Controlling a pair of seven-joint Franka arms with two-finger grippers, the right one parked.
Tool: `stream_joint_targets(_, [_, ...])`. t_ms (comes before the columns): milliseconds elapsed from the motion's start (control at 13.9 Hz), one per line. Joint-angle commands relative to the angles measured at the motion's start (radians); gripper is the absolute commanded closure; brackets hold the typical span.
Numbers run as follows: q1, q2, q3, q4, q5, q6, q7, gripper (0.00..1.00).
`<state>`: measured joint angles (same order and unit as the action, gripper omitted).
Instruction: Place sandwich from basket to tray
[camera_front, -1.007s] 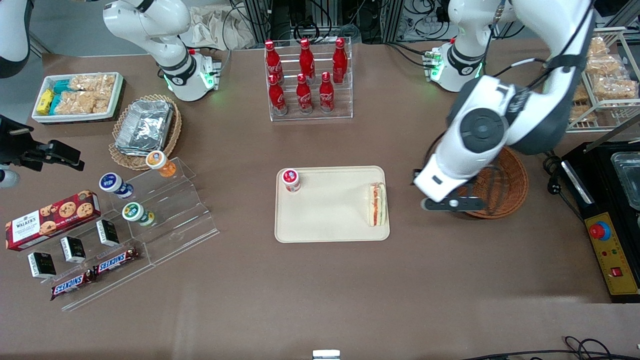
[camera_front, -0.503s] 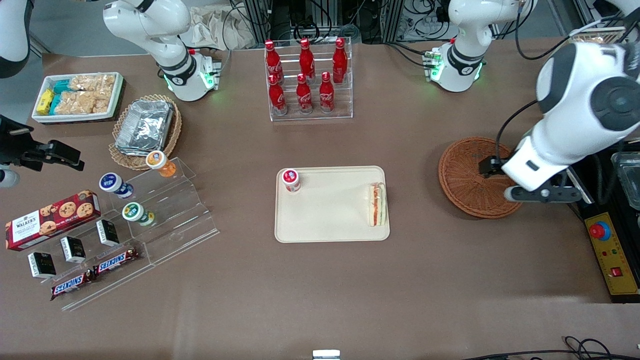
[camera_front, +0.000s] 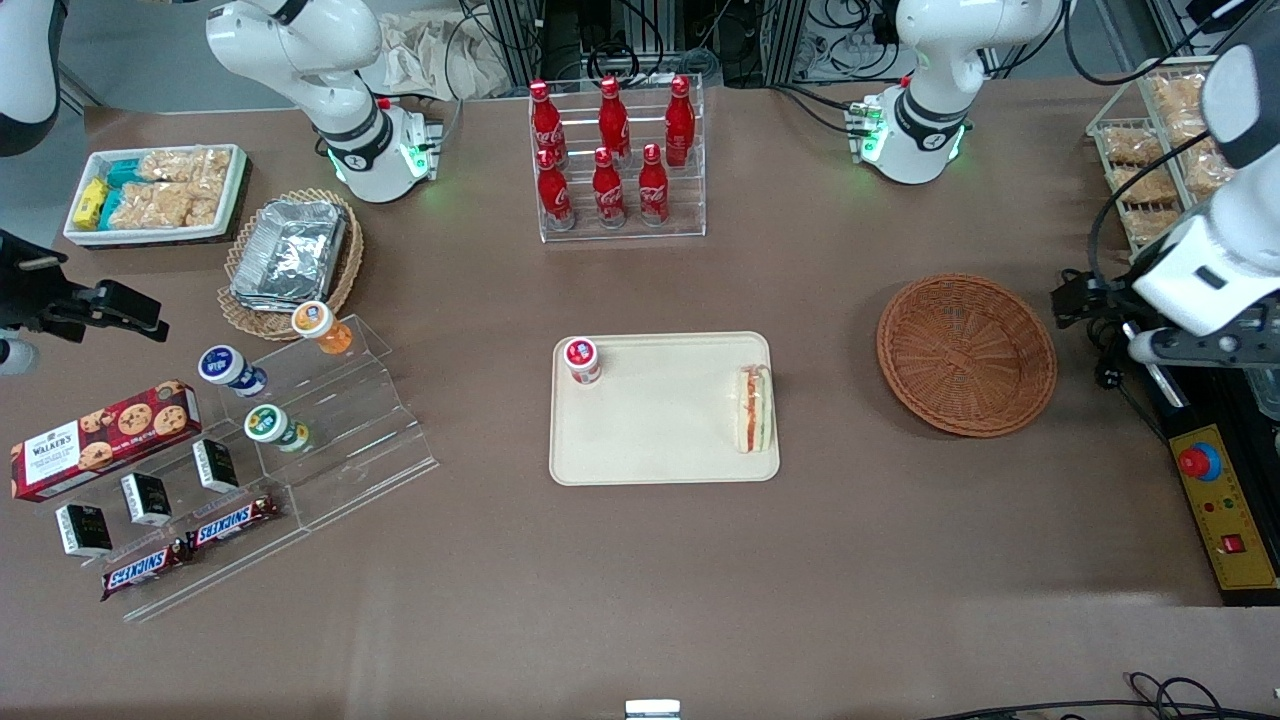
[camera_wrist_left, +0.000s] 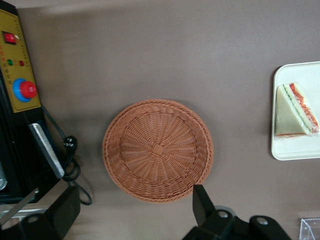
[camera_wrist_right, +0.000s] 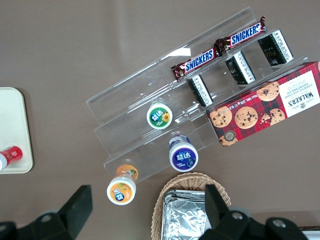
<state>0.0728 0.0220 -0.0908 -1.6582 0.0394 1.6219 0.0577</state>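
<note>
The sandwich (camera_front: 754, 408), a pale wedge with red and green filling, lies on the cream tray (camera_front: 660, 440) at the tray's edge nearest the basket; the left wrist view also shows the sandwich (camera_wrist_left: 295, 112) on the tray (camera_wrist_left: 295, 150). The reddish-brown wicker basket (camera_front: 966, 355) stands empty beside the tray, toward the working arm's end, and the basket (camera_wrist_left: 157, 150) shows plain inside. My left gripper (camera_front: 1190, 348) hovers past the basket near the table's end. Its gripper (camera_wrist_left: 132, 207) is open, with nothing between its black fingers (camera_wrist_left: 202, 202).
A small red-capped bottle (camera_front: 581, 360) stands on the tray. A rack of red cola bottles (camera_front: 615, 160) sits farther from the camera. A black control box with a red stop button (camera_front: 1200, 462) and a wire rack of snack packets (camera_front: 1160, 150) flank my gripper.
My left arm has swung from beside the tray, over the basket, toward the working arm's end of the table. The sandwich stays on the tray and the basket is uncovered.
</note>
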Motion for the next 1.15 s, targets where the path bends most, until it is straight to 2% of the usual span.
stream_joint_targets(0, [-0.013, -0.011, 0.049, 0.061, -0.023, -0.048, 0.034, 0.00])
stream_joint_targets(288, [-0.010, -0.002, 0.059, 0.107, -0.023, -0.062, 0.034, 0.00])
stream_joint_targets(1078, [-0.010, 0.004, 0.057, 0.107, -0.024, -0.060, 0.033, 0.00])
